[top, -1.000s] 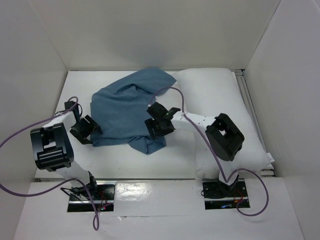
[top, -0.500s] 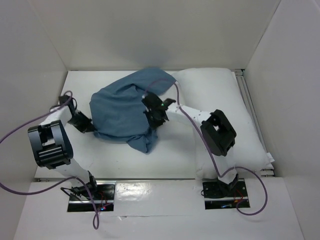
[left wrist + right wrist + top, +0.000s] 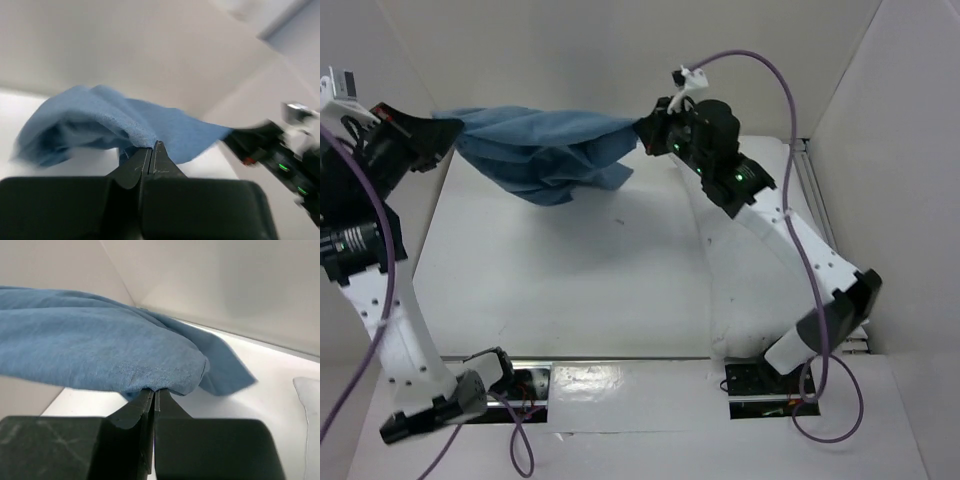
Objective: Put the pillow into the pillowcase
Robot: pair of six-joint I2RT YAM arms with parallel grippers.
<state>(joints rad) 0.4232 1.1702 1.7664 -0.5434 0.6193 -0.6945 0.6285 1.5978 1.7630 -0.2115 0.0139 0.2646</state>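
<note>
Top external check: got the pillowcase (image 3: 545, 160) strung up off the table (image 3: 570, 290), left of the pillow (image 3: 745, 295). Pinched at one end by the left gripper (image 3: 445, 137) and at the end nearer the pillow by the right gripper (image 3: 645, 133), both clamped tight on cloth with no gap, same on the wrist cams. To do it well: find the open hem first (can't tell which edge, too bunched), spread it, then swing toward the pillow without yanking. Count: one pillowcase, one pillow, two grippers.
</note>
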